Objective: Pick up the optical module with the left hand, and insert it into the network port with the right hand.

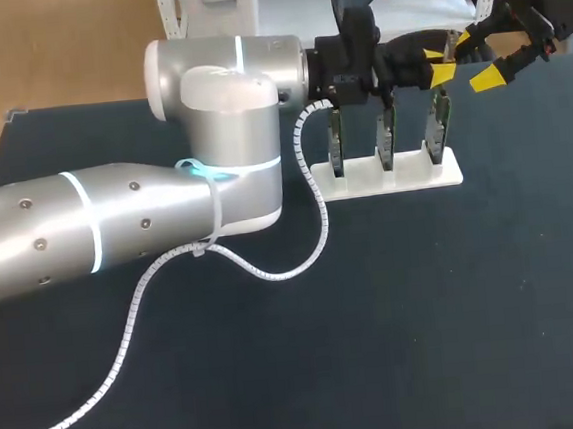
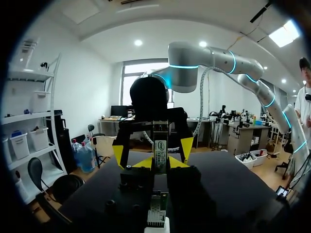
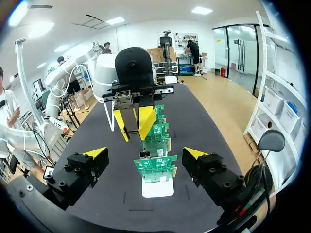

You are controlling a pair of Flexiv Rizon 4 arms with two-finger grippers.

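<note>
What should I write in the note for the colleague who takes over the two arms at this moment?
Left tool: shut on the module, held above the green boards.
Right tool: open, facing the left tool close by, not touching the module.
Three boards are upright in a white stand on the table.
Done: left arm has picked up the module.
Left: right tool takes the module, left tool lets go, right arm pushes it into a port on a board. The port itself is not clear in the pictures.
</note>
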